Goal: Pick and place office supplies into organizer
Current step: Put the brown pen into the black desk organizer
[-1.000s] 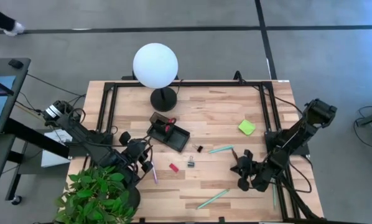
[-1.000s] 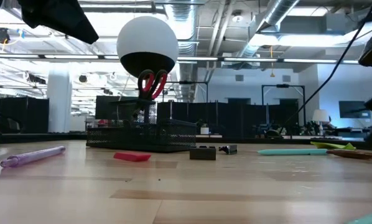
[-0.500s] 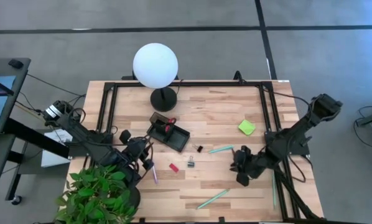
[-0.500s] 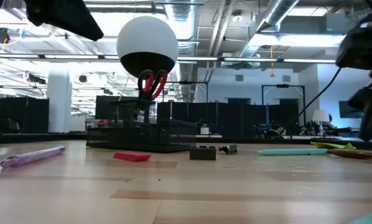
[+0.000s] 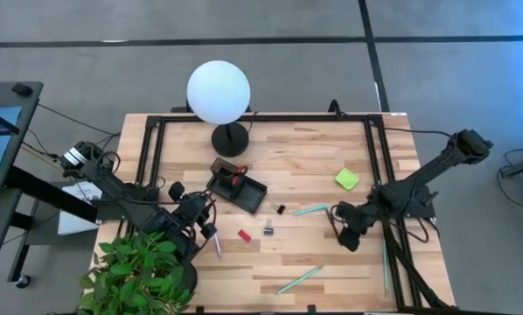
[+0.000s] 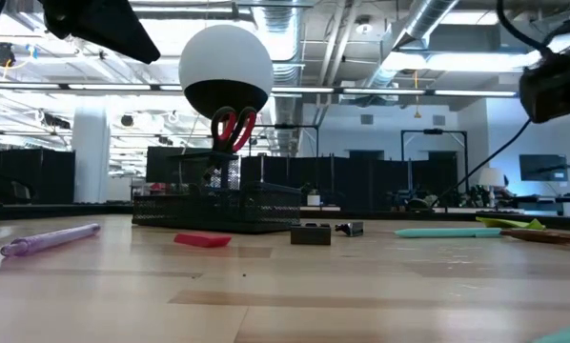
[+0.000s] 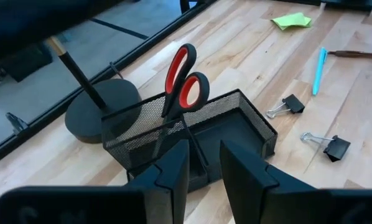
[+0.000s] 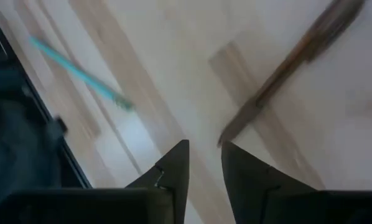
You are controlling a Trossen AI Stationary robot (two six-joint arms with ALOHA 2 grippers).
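Note:
The black mesh organizer (image 5: 240, 187) stands near the table's middle with red-handled scissors (image 7: 185, 84) upright in it. My left gripper (image 7: 204, 152) hovers open just left and near of it, pointing at it, nothing between its fingers. My right gripper (image 8: 204, 163) hangs open over the right part of the table (image 5: 345, 234), pointing down. Beyond its fingertips a dark brown pen (image 8: 292, 68) and a teal pen (image 8: 80, 73) lie flat on the wood. A lime-green sticky-note pad (image 5: 346, 178), a red block (image 5: 244, 234), a purple pen (image 5: 216, 243) and black clips (image 5: 268, 227) lie loose.
A round black lamp base with a white globe (image 5: 219, 92) stands behind the organizer. A potted plant (image 5: 139, 271) fills the near left corner. Black frame rails (image 5: 380, 157) run along the table's sides. Two light-green pens (image 5: 310, 210) (image 5: 298, 280) lie right of the middle.
My right gripper has risen from the table and shifted slightly to the right, turning as it went; in the low view its arm has climbed to the upper right. The left arm and the supplies on the table have stayed where they were.

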